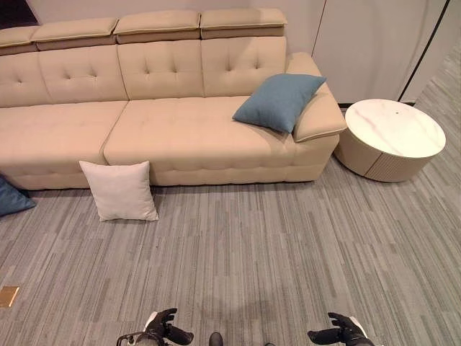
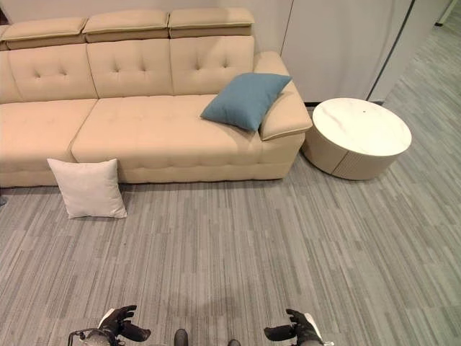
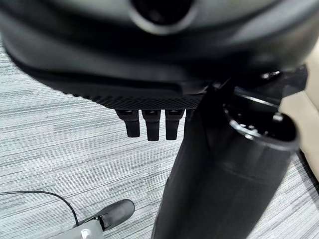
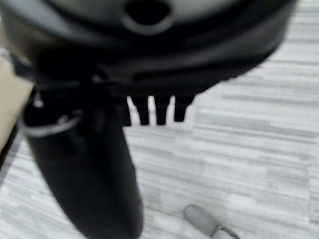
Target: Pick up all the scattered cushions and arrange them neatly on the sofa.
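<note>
A beige sofa (image 1: 180,130) runs along the far wall. A teal cushion (image 1: 279,101) leans on its right armrest, resting on the seat. On the carpet, a cream cushion (image 1: 119,190) stands propped against the sofa's front. A dark blue cushion (image 1: 11,196) lies on the floor at the far left edge. My left hand (image 1: 167,328) and right hand (image 1: 344,330) hang low at the near edge, far from every cushion. Both are open and hold nothing; their fingers (image 3: 149,127) (image 4: 154,112) hang at a slant over bare carpet.
A round white table (image 1: 392,130) stands right of the sofa's armrest. A small tan square (image 1: 9,295) lies on the carpet at the near left. Grey striped carpet (image 1: 252,245) stretches between me and the sofa. White wall panels (image 1: 360,43) rise behind the table.
</note>
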`<state>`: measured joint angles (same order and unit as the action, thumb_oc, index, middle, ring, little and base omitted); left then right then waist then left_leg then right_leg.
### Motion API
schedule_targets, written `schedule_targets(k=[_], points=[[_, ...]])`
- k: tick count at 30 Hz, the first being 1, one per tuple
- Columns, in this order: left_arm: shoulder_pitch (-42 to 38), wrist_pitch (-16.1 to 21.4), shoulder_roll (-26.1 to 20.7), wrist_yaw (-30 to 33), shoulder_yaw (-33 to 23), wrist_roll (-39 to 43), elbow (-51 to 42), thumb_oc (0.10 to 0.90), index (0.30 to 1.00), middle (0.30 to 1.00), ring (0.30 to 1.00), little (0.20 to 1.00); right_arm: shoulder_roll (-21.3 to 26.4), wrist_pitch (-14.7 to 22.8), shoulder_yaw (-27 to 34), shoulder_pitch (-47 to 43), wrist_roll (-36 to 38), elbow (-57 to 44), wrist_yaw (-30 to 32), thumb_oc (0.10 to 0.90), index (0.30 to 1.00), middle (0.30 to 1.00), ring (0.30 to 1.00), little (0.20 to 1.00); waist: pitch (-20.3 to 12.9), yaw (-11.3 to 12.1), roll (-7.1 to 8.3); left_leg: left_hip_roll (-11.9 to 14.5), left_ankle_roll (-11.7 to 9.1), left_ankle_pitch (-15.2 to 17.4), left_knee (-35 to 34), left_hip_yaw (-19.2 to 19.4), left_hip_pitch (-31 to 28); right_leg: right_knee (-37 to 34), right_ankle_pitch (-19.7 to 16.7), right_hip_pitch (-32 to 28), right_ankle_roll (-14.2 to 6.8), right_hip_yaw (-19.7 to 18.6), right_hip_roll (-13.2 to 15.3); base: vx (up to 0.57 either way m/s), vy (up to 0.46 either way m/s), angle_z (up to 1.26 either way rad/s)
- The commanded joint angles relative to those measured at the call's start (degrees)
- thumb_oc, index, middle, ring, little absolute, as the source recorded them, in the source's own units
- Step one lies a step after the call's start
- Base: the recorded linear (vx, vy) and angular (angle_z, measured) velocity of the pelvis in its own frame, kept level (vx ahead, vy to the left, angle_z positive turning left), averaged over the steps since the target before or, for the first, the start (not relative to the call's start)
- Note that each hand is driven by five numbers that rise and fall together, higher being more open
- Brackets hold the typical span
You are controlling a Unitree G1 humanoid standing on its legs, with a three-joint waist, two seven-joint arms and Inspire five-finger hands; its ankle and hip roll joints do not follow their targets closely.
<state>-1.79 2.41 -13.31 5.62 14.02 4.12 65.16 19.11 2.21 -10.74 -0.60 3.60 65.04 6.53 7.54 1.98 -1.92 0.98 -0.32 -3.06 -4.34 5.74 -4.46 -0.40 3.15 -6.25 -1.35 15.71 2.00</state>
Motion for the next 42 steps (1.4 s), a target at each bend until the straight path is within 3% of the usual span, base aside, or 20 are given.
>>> schedule_targets(k=[1,17,23,25,27,29,35,36,42], points=[[-3.24,1.97,0.36,1.24,0.69,-2.32,2.29,0.8,0.9,0.9,0.9,0.9,0.32,2.01,-1.33,-1.82,1.52,2.49,1.11,0.8,0.9,0.9,0.9,0.9,-2.02,-0.16,2.04,-0.68,-1.58,2.27,0.24,0.34,0.14,-3.28,-2.62,0.7,-5.47,-3.06,1.94,0.0,0.0,0.0],[-2.74,1.33,0.22,1.33,0.51,-3.83,4.45,0.8,0.9,0.9,0.9,0.9,-0.78,1.45,-1.71,-2.01,0.48,3.19,1.33,0.8,0.9,0.9,0.9,0.9,-1.74,0.26,3.27,-1.21,-0.74,4.47,2.62,1.07,0.94,-1.61,-2.37,1.12,-6.04,-3.22,2.82,0.02,0.035,-0.01],[-3.26,1.34,-1.11,1.72,-0.2,-3.48,3.79,0.8,0.9,0.9,0.9,0.9,-1.35,0.9,-2.12,-2.9,-0.29,2.83,1.18,0.8,0.9,0.9,0.9,0.9,-0.19,0.97,3.85,-2.18,1.24,6.36,4.93,0.45,2.41,8.42,-1.54,6.18,-7.22,-3.84,4.31,0.02,0.095,-0.03],[-3.32,1.29,-1.44,1.87,-0.5,-3.22,3.58,0.8,0.9,0.9,0.9,0.9,-1.42,0.77,-2.22,-3.26,-0.52,3.1,1.19,0.8,0.9,0.9,0.9,0.9,0.65,1.0,3.84,-2.46,2.05,6.81,5.2,0.23,2.0,13.45,-3.48,8.76,-8.27,-3.92,5.21,0.04,0.096,-0.11],[-3.54,1.26,-1.57,1.81,-0.54,-2.69,3.22,0.8,0.9,0.9,0.9,0.9,-1.35,0.57,-2.35,-3.8,-0.44,3.23,1.18,0.8,0.9,0.9,0.9,0.9,1.79,0.78,3.4,-2.54,2.99,7.02,5.56,-0.21,1.79,18.79,-5.47,11.5,-8.99,-4.69,5.53,0.04,0.085,-0.09],[-3.44,1.38,-1.56,1.46,-0.44,-2.53,3.19,0.8,0.9,0.9,0.9,0.9,-1.26,0.66,-2.02,-3.69,0.04,2.82,1.0,0.8,0.9,0.9,0.9,0.9,2.14,0.4,2.69,-2.89,3.48,7.96,5.47,-1.1,0.65,22.05,-4.5,13.68,-8.45,-5.8,4.98,0.14,0.082,0.05],[-3.46,1.36,-1.04,1.34,-0.03,-2.31,2.79,0.8,0.9,0.9,0.9,0.9,-0.89,0.59,-2.04,-3.51,-0.03,2.91,1.33,0.8,0.9,0.9,0.9,0.9,2.06,-0.04,2.3,-3.22,3.3,9.37,4.49,-2.27,-1.69,16.82,-3.83,15.2,-6.98,-4.15,5.35,0.2,-0.031,0.12],[-3.66,1.49,-0.96,1.44,0.42,-2.27,2.52,0.8,0.9,0.9,0.9,0.9,-0.78,0.58,-2.39,-3.46,-0.26,2.14,1.44,0.8,0.9,0.9,0.9,0.9,2.42,-0.98,2.64,-3.83,2.92,10.43,4.02,-3.34,-3.74,11.49,-6.26,18.29,-7.09,-2.85,5.37,0.23,-0.09,0.02],[-3.66,1.84,-0.24,1.31,1.11,-2.5,2.68,0.8,0.9,0.9,0.9,0.9,-0.71,0.83,-1.87,-2.11,0.32,1.99,1.17,0.8,0.9,0.9,0.9,0.9,1.57,-1.96,3.01,-3.65,1.54,11.86,5.8,-5.19,-5.55,8.78,-5.61,16.13,-6.18,-3.24,3.62,0.23,-0.119,0.31]])
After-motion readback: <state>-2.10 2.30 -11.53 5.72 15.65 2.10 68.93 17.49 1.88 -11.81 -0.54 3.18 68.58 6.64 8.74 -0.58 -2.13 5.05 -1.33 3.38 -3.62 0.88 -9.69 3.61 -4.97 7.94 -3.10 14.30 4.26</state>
